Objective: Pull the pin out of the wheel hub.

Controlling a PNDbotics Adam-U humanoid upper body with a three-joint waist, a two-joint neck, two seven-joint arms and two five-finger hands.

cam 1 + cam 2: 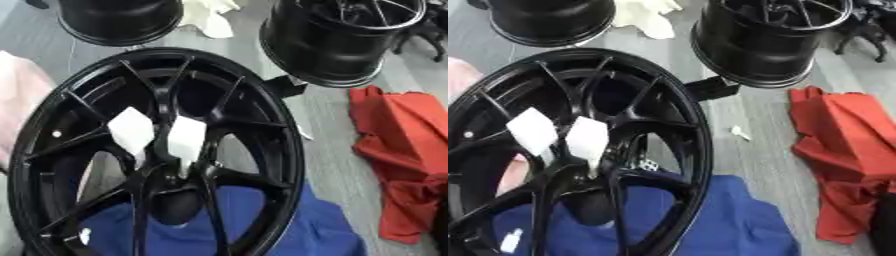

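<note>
Wheel hub [156, 150], black and spoked, stands tilted in the foreground with 2 white tabs [131, 131] side by side against its spokes just above its centre; the right one narrows to a thin pale stem [184, 169], perhaps the pin. Fingers appear in neither view, so whether they are apart or together, and how they lie to the tabs, cannot be told. Blue cloth [262, 220] lies under the hub, red cloth [398, 150] to its right, and 2 more black wheels [337, 37] stand beyond it.
</note>
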